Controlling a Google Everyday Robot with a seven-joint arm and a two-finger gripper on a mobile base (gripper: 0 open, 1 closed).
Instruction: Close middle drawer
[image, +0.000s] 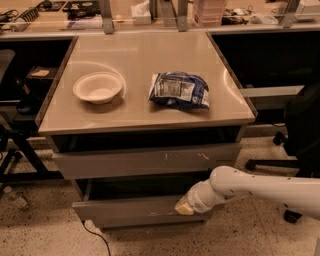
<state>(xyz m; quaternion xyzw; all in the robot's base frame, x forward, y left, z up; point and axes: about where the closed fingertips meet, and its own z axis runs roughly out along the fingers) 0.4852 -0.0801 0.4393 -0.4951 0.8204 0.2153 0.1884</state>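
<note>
The middle drawer (125, 212) is a wide grey plain front low on the cabinet. It stands pulled out, with a dark gap above it. My gripper (184, 206), a pale tip on a white arm (250, 187) reaching in from the right, is against the right part of that drawer's front. Above it is the taller grey front with pale scratch marks (150, 161), which also stands a little out from the cabinet. The lowest front is out of view.
A white bowl (98, 87) and a blue snack bag (180, 90) lie on the cabinet top (135, 55). A black office chair (305, 130) stands at the right. A dark stand (15, 145) and a cable (97, 237) are at the left on the speckled floor.
</note>
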